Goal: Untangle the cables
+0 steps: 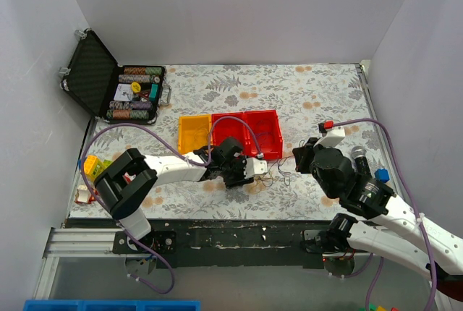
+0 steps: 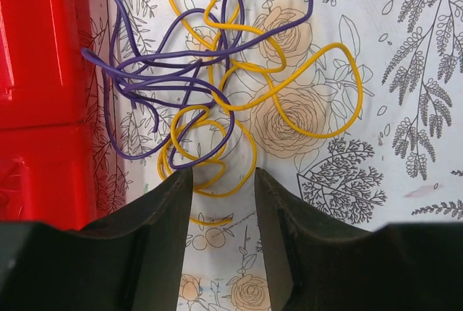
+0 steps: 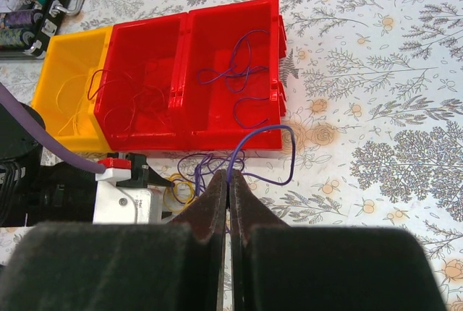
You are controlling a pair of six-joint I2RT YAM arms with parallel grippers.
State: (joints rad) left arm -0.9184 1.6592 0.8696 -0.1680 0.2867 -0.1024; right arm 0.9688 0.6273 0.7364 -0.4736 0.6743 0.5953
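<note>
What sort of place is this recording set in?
Probably a lab robot test cell: plain white panel walls box in a floral-clothed table, with staged props, red plastic bins and thin tangled purple and yellow wires.

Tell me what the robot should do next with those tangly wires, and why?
Probably the left tool should dip and close on the yellow wire looping just ahead of its open jaws. The right tool is shut on a purple wire, and yellow and purple lie knotted together beside the red bin, so holding each colour could let them pull apart.
</note>
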